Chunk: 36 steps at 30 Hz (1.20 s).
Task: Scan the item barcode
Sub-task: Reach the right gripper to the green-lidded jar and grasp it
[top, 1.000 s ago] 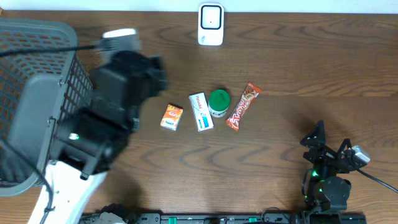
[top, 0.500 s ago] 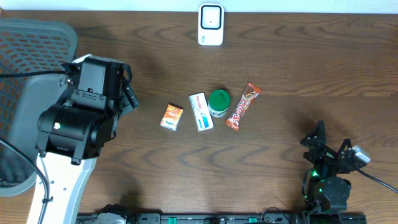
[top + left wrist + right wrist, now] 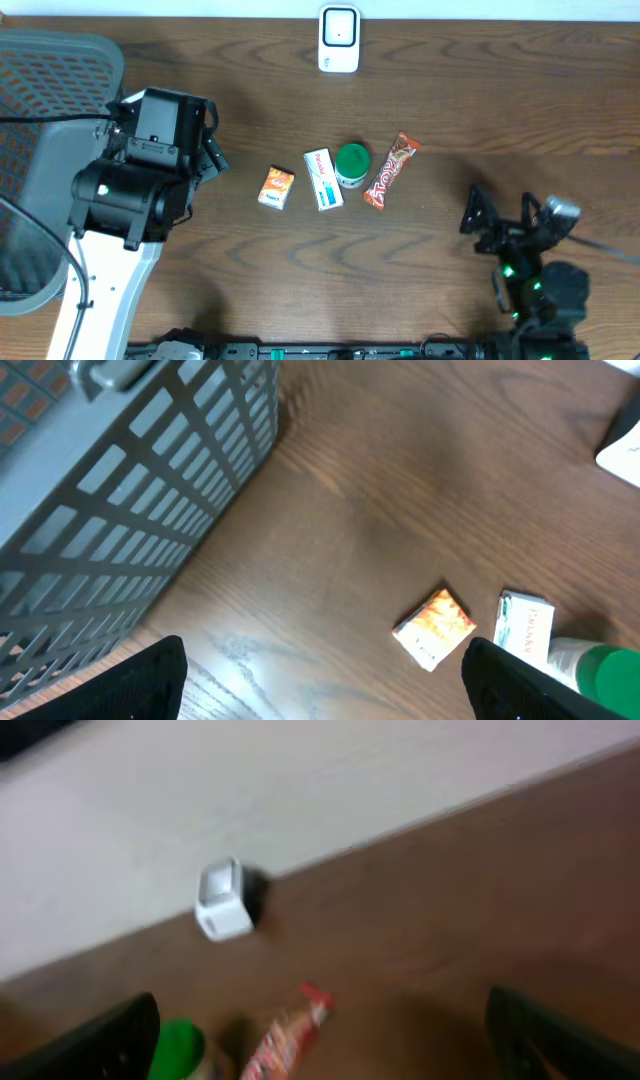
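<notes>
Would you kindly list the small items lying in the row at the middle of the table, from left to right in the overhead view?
small orange box → white rectangular box → green-lidded round jar → red-orange candy bar wrapper

basket [image 3: 50,100] far left | scanner [image 3: 339,40] at back | centre row, left to right: box [image 3: 276,187], carton [image 3: 322,179], perhaps tub [image 3: 352,165], bar [image 3: 391,171]

left arm [image 3: 135,185]: pulled back, steady beside basket [image 3: 45,120] | right arm [image 3: 525,245]: shifted left
</notes>
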Motion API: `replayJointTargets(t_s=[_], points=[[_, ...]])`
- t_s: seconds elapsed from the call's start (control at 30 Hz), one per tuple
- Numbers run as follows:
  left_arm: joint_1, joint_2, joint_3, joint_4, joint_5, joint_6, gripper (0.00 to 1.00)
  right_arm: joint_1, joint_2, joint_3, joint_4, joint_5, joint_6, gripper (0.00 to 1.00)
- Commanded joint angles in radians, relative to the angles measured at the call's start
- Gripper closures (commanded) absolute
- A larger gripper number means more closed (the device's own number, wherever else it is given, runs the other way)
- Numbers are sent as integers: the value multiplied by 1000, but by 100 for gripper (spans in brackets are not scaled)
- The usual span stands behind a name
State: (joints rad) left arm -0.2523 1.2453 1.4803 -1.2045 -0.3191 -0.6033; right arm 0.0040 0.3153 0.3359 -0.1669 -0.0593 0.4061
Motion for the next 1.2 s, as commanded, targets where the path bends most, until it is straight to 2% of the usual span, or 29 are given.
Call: replayJointTargets(t_s=[0.0,0.1,0.2,0.33,0.43,0.5,0.57,0.63,0.7,0.87,1.17], points=[[5,11,-5,5,-6,-12,12,7,263,293,-164,-56,-41,1],[5,11,-5,18,-7,-12,12,117,648,697,-511,-55,-40,1],[5,11,-5,17,-27,22,11,269,944,1033,-743,-56,-41,1],[5,11,-5,16,-76,27,12,400,1160,1247,-875,-136,-41,1],[5,11,-5,16,-75,54,8,467,1264,1272,-858,-210,-35,1],[5,11,-5,16,-75,87,7,488,1315,1272,-782,-255,45,1],[5,11,-5,11,-75,117,7,490,1372,1272,-754,-261,347,1],[5,11,-5,-3,-75,124,7,481,1427,1272,-765,-281,572,1],[5,11,-5,-7,-74,124,7,476,1483,1272,-781,-282,703,2],[5,11,-5,-7,-74,124,7,478,1545,1272,-868,-180,879,1],[5,11,-5,-10,-74,124,7,482,1565,1272,-880,-35,926,1]])
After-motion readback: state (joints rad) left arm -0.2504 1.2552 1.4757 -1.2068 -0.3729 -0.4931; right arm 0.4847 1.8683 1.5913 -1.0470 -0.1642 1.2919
